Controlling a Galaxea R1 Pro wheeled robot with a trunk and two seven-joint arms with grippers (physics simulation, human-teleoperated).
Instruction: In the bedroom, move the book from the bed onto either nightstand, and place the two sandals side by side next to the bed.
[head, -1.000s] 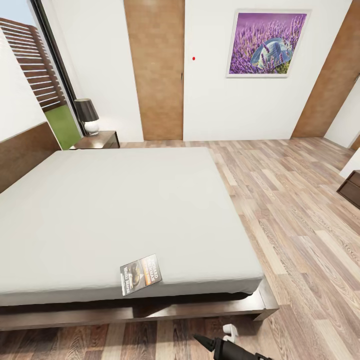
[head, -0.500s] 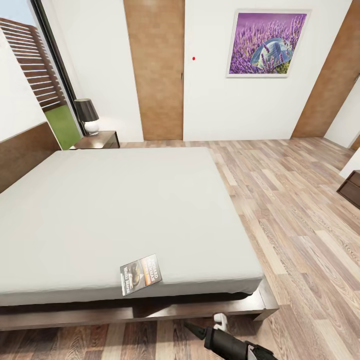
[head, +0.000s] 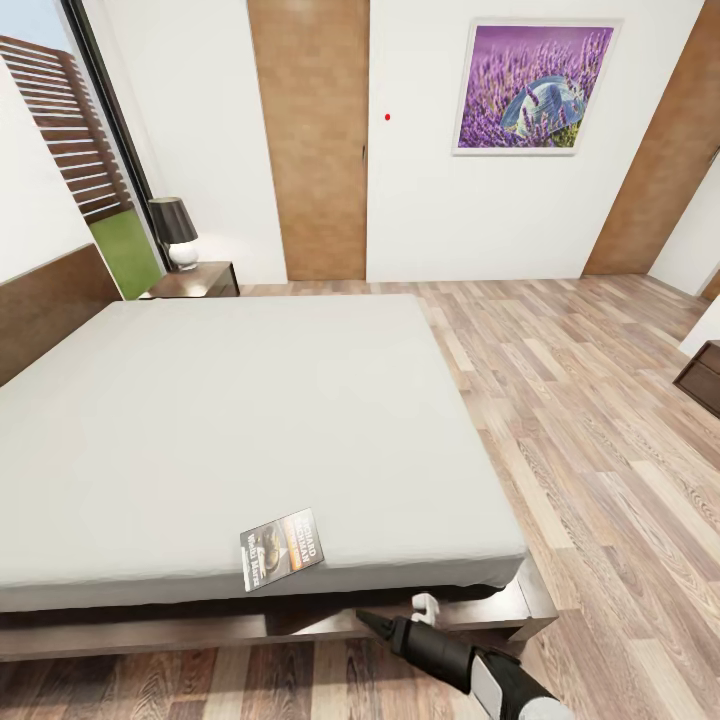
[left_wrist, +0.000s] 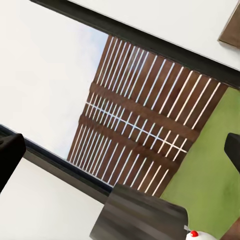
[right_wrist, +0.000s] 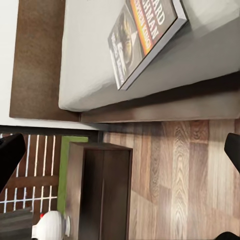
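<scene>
You are at the book step: your right end effector (head: 395, 619), fingers spread wide and empty, lower centre, must reach the thin orange-banded paperback book (head: 282, 549) on the light-grey bed (head: 250, 420).

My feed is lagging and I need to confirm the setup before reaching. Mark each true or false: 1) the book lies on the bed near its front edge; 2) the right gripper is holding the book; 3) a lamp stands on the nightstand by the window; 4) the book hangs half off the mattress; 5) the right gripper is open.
1) True. The book lies flat on the bed, close to the near edge.
2) False. The right gripper is low in front of the bed frame, apart from the book and holding nothing.
3) True. The lamp stands on the nightstand beside the window.
4) False. It lies fully on the mattress.
5) True. In the right wrist view its fingertips sit wide apart.
</scene>
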